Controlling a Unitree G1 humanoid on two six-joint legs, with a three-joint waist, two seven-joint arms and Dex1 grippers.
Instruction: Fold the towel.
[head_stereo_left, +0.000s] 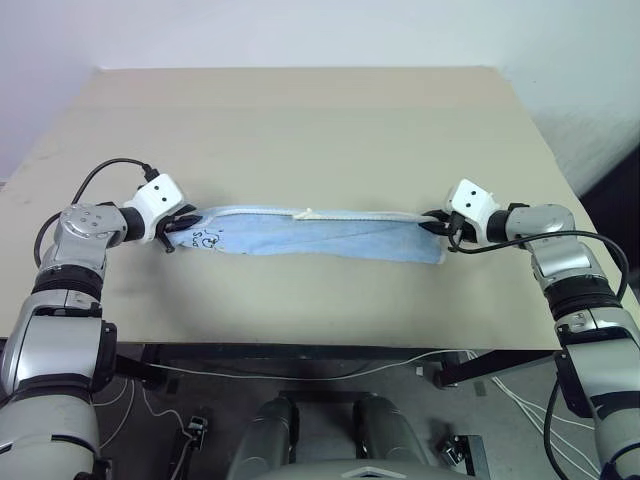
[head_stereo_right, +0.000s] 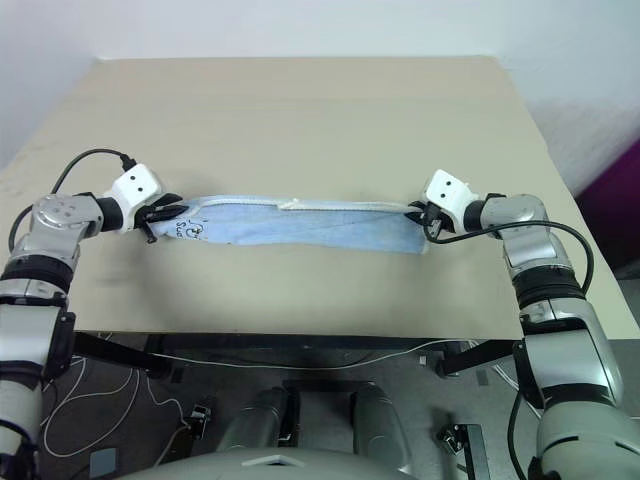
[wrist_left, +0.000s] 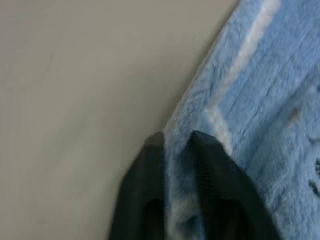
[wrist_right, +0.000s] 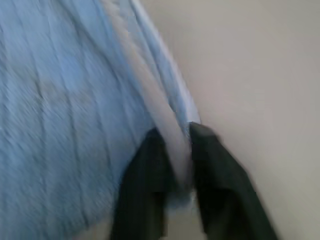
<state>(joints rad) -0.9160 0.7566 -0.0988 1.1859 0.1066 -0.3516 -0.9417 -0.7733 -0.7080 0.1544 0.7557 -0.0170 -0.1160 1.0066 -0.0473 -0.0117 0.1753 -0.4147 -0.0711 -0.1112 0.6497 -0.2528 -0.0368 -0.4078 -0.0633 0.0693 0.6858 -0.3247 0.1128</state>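
I see the towel (head_stereo_left: 310, 235) stretched along the table (head_stereo_left: 300, 120) near its front edge — left gripper (head_stereo_left: 186, 222) and right gripper (head_stereo_left: 436, 224) each pinch an end.

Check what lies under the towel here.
The towel lies folded in a strip on the beige table; the tabletop beneath it is covered. Left pincer and right pincer each pinch an end.

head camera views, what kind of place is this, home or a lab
Probably a lab or test room, not a home: a bare beige table stands against plain white walls, it carries just one light blue towel, and loose cables trail over the floor beneath its front edge.
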